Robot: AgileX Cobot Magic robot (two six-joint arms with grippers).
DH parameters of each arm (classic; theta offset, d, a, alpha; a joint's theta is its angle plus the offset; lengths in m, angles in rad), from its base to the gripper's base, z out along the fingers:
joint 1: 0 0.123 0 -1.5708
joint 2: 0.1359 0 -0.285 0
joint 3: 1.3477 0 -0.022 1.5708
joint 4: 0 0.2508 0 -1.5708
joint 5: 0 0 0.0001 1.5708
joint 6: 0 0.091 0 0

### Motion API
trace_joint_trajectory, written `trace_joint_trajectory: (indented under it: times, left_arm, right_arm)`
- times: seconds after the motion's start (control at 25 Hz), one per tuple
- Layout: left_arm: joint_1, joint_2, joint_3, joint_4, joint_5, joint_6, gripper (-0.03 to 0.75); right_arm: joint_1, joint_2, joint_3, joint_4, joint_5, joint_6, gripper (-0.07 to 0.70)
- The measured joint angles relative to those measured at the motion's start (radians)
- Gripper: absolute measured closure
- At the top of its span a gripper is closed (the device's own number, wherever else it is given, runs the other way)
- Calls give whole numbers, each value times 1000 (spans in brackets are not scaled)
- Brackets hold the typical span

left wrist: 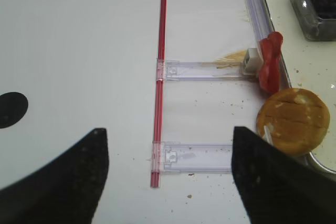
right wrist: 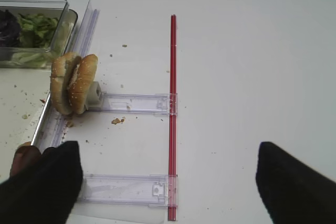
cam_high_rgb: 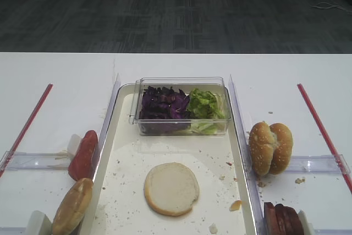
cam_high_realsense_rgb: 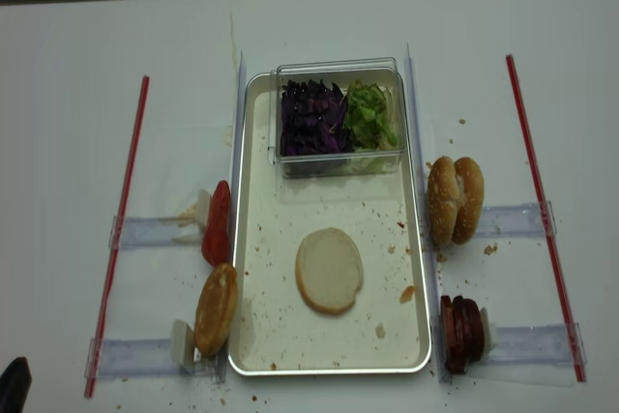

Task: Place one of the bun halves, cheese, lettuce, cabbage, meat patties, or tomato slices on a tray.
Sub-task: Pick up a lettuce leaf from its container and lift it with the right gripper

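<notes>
The right gripper [right wrist: 168, 182] is seen spread wide and empty over the bare table, and the meat patties [right wrist: 25, 160] lie just off its left finger, beside the tray [right wrist: 39, 121]; this arm is judged the nearer one. The patties (dark reddish-brown discs) are stacked on edge, the stack's axis running at right angles to the tray rim. One bun half [cam_high_rgb: 171, 188] already lies on the tray, cut face up. The left gripper [left wrist: 170, 182] is likewise held open, with nothing pinched.
</notes>
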Motion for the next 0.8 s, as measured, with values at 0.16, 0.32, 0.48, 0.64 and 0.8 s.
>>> trace_joint_trajectory:
  times: [0.16,0.32,0.48,0.64,0.8]
  left_arm:
    - [0,0,0,0,0,0,225]
    - [0,0,0,0,0,0,225]
    - [0,0,0,0,0,0,225]
    - [0,0,0,0,0,0,225]
    - [0,0,0,0,0,0,225]
  right_arm:
    - [0,0,0,0,0,0,-62]
    - [0,0,0,0,0,0,-62]
    - [0,0,0,0,0,0,-62]
    - [0,0,0,0,0,0,-62]
    - [0,0,0,0,0,0,-62]
